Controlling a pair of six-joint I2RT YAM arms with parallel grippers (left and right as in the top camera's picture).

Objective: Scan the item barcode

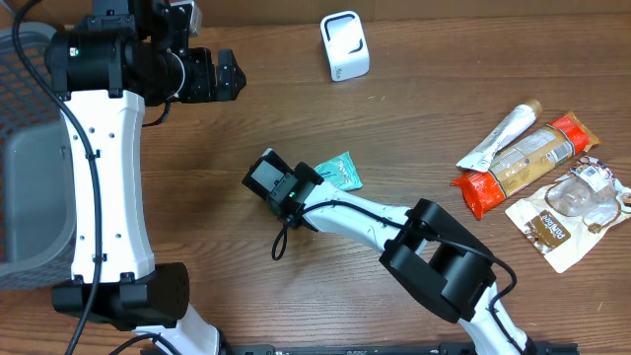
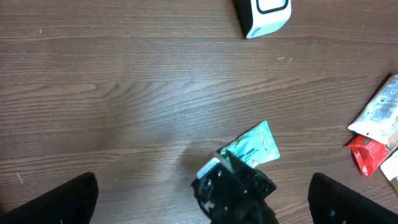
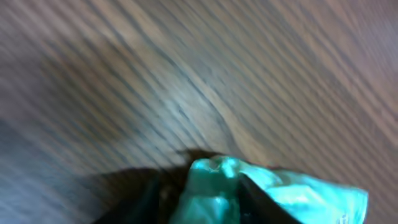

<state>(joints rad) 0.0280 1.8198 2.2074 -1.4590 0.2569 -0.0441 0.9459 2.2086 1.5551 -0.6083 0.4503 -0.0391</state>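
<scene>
The packet (image 1: 345, 175) is teal and lies near the middle of the counter (image 1: 444, 89), at the tip of the right claw (image 1: 320, 176). The right wrist view is blurry, but the packet looks to be between the two dark fingers, so I think the right claw is closing on one end of it. The rest of the packet sticks out to the right of the claw. Its long side runs mostly left to right, tipped a little. The scanner (image 1: 345, 44) is a small white box. It sits at the far side of the counter, almost straight beyond the packet and well apart from it. So the next move would likely be to carry the packet away toward the far side and turn its barcode to face the scanner. The right arm is the one at the packet. The left claw (image 1: 235, 77) is up in the far left corner, with its fingers spread wide and nothing in them. Counting things: one scanner, one teal packet, and two arms. There are three more packs (image 1: 532, 163) in a bunch at the right, and one grey basket (image 1: 30, 148) at the left edge.
</scene>
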